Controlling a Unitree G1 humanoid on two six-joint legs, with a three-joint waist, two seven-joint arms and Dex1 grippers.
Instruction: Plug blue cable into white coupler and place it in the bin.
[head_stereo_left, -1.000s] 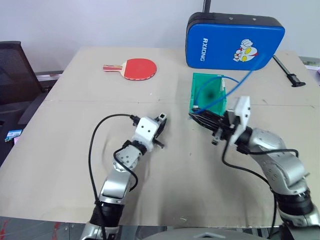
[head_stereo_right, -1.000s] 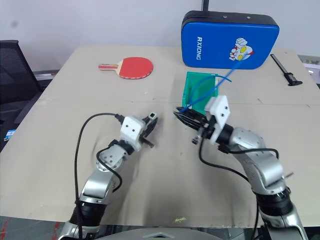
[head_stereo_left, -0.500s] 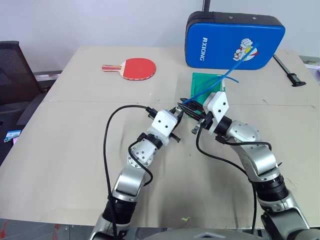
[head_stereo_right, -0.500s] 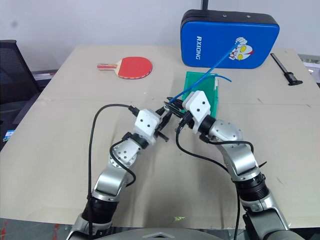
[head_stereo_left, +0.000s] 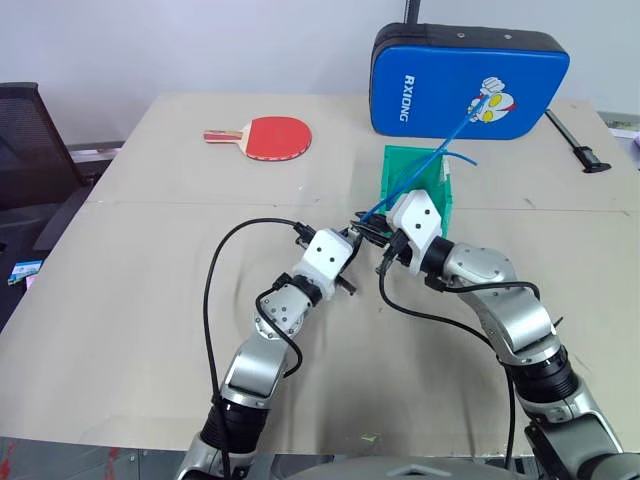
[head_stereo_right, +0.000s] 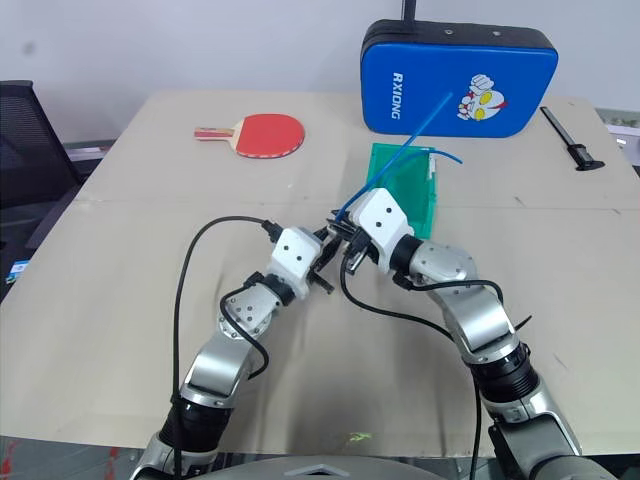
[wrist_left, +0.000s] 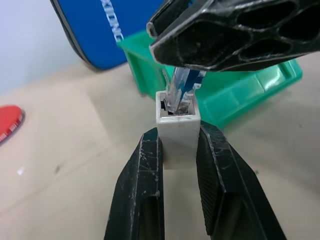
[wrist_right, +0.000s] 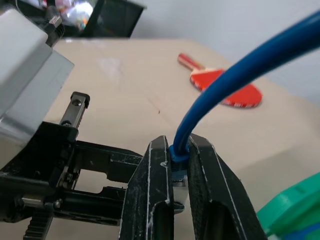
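Step in hand, as judged: mating of plug and socket, mid-bench at frame centre. Left gripper (wrist_left: 178, 150) clamped on the white coupler (wrist_left: 178, 131), one black finger on each side wall, socket opening facing away from the wrist. Right gripper (wrist_right: 180, 165) closed tight on the blue cable (head_stereo_left: 430, 160) just behind its clear plug, jaws almost meeting around the thin cord. In the left wrist view, plug tip (wrist_left: 176, 95) at the socket mouth and partly entered, tilted against the socket axis; full seating not confirmed. Remainder of the cable rising in a free arc toward the upper right of the left eye view, passing over the bin (head_stereo_left: 437, 195) and in front of the blue padded case (head_stereo_left: 470, 80); far end not traceable. Next move, by judgement: straightening of the plug to the socket line, then a firm push until latched, with the coupler held steady; afterwards carriage of the joined pair to the bin. Risk noted: plug jamming at an angle, or coupler slipping between the fingers. Bin standing just beyond the two grippers, right of centre; interior partly hidden by them, nothing discernible inside. Red paddle (head_stereo_left: 272, 137) lying at upper left, well apart.
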